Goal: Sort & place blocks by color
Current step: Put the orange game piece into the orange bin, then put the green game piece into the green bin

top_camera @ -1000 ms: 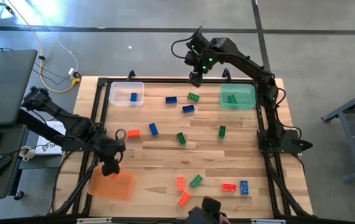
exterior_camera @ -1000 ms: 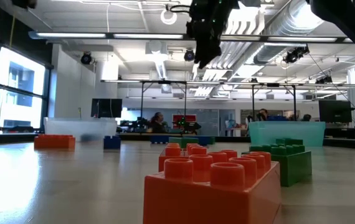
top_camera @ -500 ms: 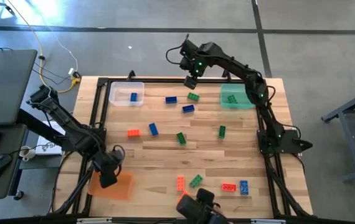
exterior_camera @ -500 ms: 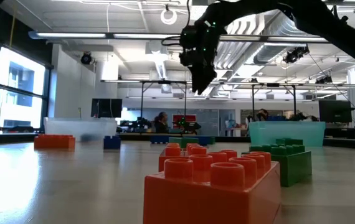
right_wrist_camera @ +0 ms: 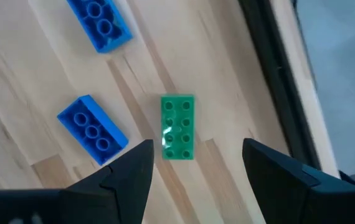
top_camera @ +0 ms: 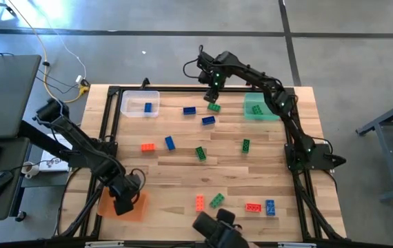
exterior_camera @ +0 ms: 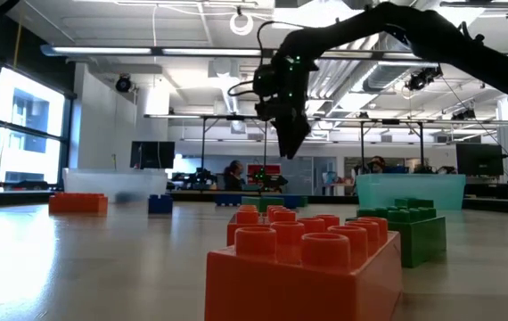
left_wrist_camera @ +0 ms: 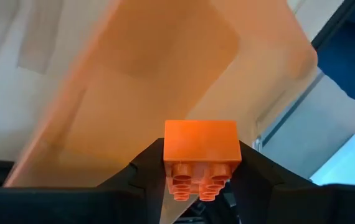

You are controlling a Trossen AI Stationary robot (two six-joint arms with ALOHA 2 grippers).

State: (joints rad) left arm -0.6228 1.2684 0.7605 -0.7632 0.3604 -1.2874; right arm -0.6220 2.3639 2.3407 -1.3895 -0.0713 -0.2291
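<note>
Left gripper [top_camera: 125,198] is hovering over the orange tray [top_camera: 138,211] at the table's near-left corner, fingers clamped on an orange block [left_wrist_camera: 201,155]; the left wrist view is showing the block pinched between the two dark fingers [left_wrist_camera: 143,172], studs facing the camera, tray surface right behind it. Right gripper [top_camera: 213,90] is reaching toward the far edge of the table, hanging just above a green block [top_camera: 214,107]; the right wrist view is showing that green block [right_wrist_camera: 177,126] lying flat, centred between the spread, empty fingers [right_wrist_camera: 126,176], with two blue blocks [right_wrist_camera: 93,129] beside it on the wood. The low view is showing the right gripper [exterior_camera: 292,143] up off the table surface. A clear tray [top_camera: 130,100] at far left is holding one blue block [top_camera: 147,107]; a green tray [top_camera: 271,111] at far right is holding one green block [top_camera: 256,109]. Loose blocks are lying scattered on the table [top_camera: 176,176]: orange [top_camera: 147,147] and blue [top_camera: 169,142] left of centre, green [top_camera: 200,153] mid-table, green [top_camera: 245,145] to the right, and near the front edge orange [top_camera: 199,202], green [top_camera: 216,200], orange [top_camera: 253,207], blue [top_camera: 270,207].
</note>
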